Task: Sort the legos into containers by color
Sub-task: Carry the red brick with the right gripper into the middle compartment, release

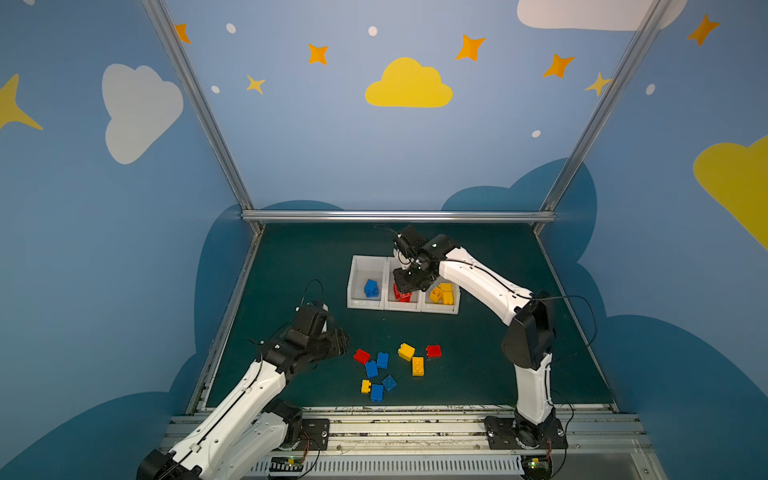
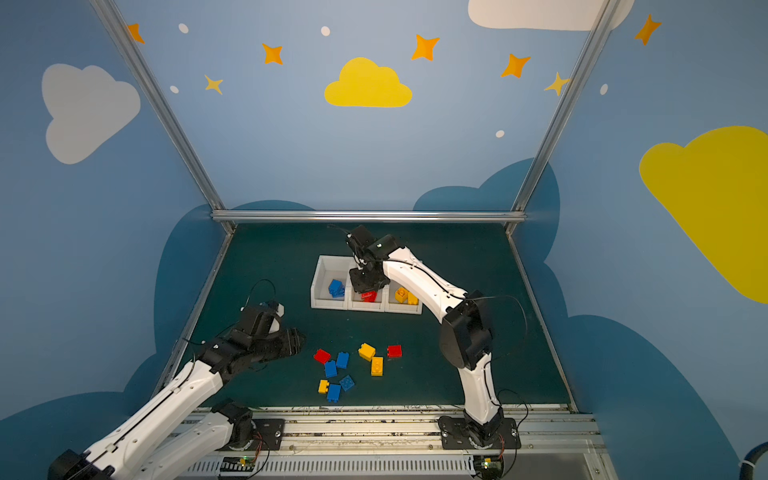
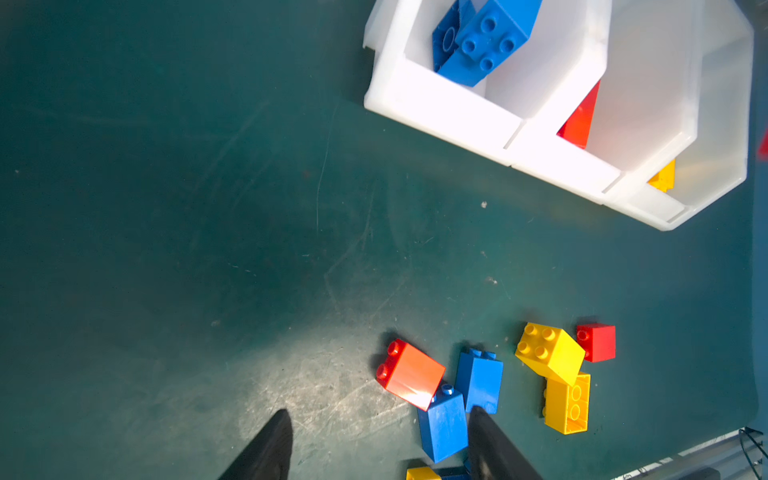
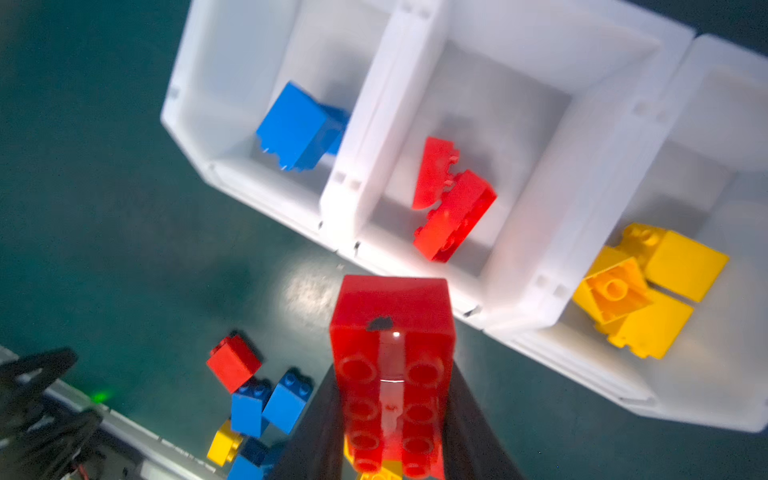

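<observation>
Table (image 1: 291,270): bears everything below.
Containers (image 2: 365,308): three side by side, left to right, centre-far.
Binned legos (image 1: 371,288): some in each container.
Loose legos (image 1: 417,366): nine, near-centre, well apart from containers.
Right gripper (image 4: 392,365): over middle container's near edge, held lego (image 4: 392,307) between its fingers.
Left gripper (image 1: 338,343): just left of loose legos.

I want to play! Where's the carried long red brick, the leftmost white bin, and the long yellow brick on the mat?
Long red plastic brick (image 4: 390,299): right wrist view, end face.
Leftmost white plastic bin (image 1: 365,304): a top view, front wall.
Long yellow plastic brick (image 1: 417,366): a top view, upper face.
</observation>
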`<state>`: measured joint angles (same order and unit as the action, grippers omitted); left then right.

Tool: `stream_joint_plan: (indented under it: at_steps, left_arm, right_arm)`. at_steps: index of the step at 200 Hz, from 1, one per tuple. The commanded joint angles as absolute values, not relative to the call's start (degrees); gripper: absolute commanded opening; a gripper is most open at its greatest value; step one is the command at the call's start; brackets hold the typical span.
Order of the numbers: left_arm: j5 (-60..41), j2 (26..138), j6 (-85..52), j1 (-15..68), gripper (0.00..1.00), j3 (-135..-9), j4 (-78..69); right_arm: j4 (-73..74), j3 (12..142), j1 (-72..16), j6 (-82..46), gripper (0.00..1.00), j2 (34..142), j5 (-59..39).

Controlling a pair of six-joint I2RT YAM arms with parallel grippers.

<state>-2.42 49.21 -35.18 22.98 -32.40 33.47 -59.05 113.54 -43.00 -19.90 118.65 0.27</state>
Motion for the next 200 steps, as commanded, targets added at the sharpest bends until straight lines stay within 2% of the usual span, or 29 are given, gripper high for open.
stream_joint_plan:
  at_steps: [1,67,96,115,200]
  left_arm:
    - [-3.95,48.69,-34.87,23.06,0.67,-31.93,33.70]
    - [-5.35,48.25,-35.15,23.20,0.67,-30.85,32.77]
    - [-5.45,48.08,-35.13,23.31,0.67,-30.85,32.88]
    - [-5.36,47.86,-35.13,23.40,0.67,-30.85,32.95]
    - [-5.45,49.27,-33.67,25.09,0.67,-32.92,33.29]
  right_arm:
    - [-64.36,118.39,-41.53,-18.36,0.26,124.57,1.45]
    - [-66.27,124.43,-39.66,-19.06,0.30,129.58,1.88]
    - [-67.15,124.54,-39.38,-19.48,0.50,129.03,2.81]
    - [-67.32,124.60,-39.29,-19.36,0.58,127.92,3.12]
    - [-67.85,124.24,-39.43,-20.12,0.62,120.14,2.03]
